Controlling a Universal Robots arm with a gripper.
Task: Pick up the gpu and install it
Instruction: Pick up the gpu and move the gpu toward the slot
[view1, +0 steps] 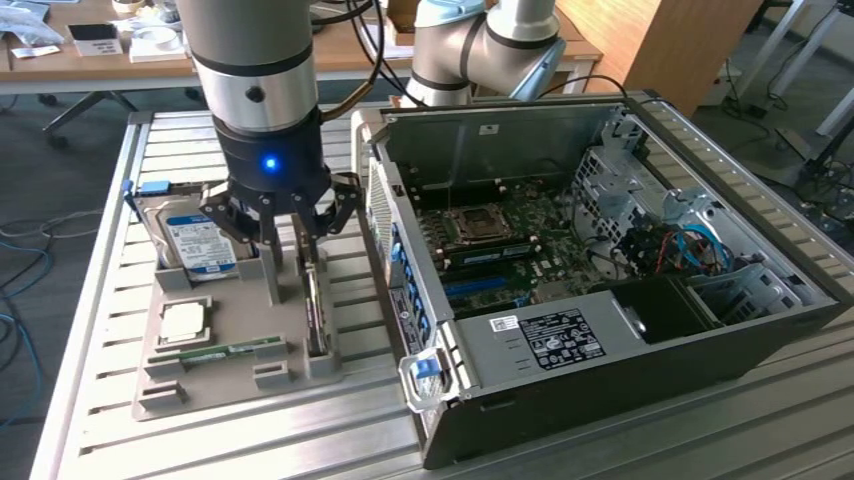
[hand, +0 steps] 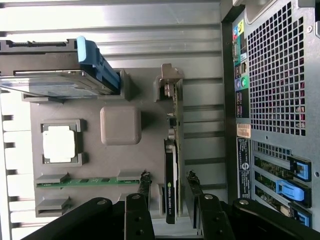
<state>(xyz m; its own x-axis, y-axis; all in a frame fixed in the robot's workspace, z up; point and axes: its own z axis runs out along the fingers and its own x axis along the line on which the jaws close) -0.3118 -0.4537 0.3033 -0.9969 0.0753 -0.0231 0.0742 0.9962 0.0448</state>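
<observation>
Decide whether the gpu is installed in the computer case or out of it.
Out: the gpu stands on edge in the grey tray, outside the computer case.

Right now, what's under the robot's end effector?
The gpu, standing on edge in the grey tray, straddled by the open end effector. The tray's slot covers its lower edge.

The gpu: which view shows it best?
The wrist view: the gpu stands on edge in its grey holder, nearly its whole length visible. The exterior view gives just a thin sliver.
</observation>
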